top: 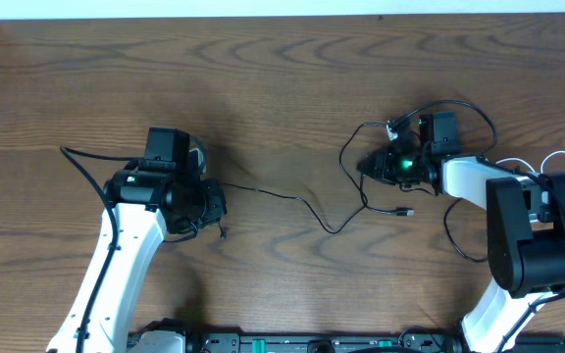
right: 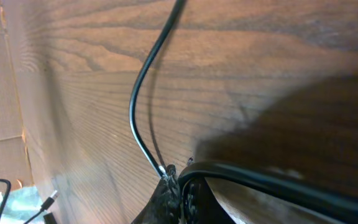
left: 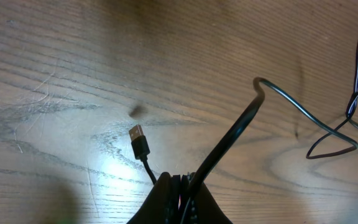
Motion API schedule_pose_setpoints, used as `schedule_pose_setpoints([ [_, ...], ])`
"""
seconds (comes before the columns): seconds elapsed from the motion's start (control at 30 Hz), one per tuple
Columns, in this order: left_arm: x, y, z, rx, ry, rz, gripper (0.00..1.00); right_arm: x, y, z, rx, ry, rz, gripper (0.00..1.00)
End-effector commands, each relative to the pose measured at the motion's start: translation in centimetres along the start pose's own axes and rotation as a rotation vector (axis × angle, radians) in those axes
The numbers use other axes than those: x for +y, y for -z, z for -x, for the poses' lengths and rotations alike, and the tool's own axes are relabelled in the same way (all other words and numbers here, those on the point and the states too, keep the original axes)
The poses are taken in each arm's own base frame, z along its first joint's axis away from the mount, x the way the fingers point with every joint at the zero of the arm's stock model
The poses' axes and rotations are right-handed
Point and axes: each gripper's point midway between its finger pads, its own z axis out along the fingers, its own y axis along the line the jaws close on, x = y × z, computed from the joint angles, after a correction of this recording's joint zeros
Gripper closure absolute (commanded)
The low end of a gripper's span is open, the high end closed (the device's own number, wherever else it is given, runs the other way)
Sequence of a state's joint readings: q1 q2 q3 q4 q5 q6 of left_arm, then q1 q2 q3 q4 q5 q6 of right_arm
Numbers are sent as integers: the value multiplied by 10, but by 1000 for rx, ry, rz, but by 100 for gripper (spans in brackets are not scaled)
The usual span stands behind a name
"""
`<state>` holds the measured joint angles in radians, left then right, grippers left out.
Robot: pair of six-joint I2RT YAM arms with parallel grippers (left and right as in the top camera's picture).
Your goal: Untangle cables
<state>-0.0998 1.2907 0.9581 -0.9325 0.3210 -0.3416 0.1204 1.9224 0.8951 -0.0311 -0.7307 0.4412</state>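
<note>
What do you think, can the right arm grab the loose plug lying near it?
Probably, once it lets go. The plug lies uncovered close by, but the right gripper is shut on the black cable.

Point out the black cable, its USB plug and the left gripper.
black cable [top: 282,194]: overhead view, slack middle stretch.
USB plug [left: 139,140]: left wrist view, plug body.
left gripper [left: 180,186]: left wrist view, between fingertips.
</note>
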Motion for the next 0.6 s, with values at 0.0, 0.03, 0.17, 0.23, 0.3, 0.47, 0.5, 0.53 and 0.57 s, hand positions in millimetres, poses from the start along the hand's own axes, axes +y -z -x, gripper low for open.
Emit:
schedule_pose_setpoints([
  [0.0, -3, 3, 3, -5, -9, -14, 93, 10, 0, 3, -3, 24, 59, 99],
  [0.03, -3, 3, 2, -5, -9, -14, 93, 16, 3, 7, -15, 42, 95, 99],
  [0.17, -3, 3, 2, -5, -9, -14, 93, 46, 31, 34, -82, 115, 220, 99],
  [0.23, -3, 3, 2, -5, -9, -14, 92, 58, 53, 52, -148, 151, 236, 99],
  [0.3, -3, 3, 3, -5, -9, -14, 93, 70, 81, 70, -230, 200, 243, 99],
  [0.47, -3, 3, 3, -5, -9, -14, 93, 102, 177, 111, -503, 339, 248, 99],
  [0.5, -3, 3, 3, -5, -9, -14, 93, 105, 195, 116, -554, 349, 241, 99],
  [0.53, -3, 3, 3, -5, -9, -14, 92, 106, 214, 121, -606, 347, 229, 99],
  [0.57, -3, 3, 3, -5, -9, -14, 93, 105, 235, 126, -665, 339, 208, 99],
])
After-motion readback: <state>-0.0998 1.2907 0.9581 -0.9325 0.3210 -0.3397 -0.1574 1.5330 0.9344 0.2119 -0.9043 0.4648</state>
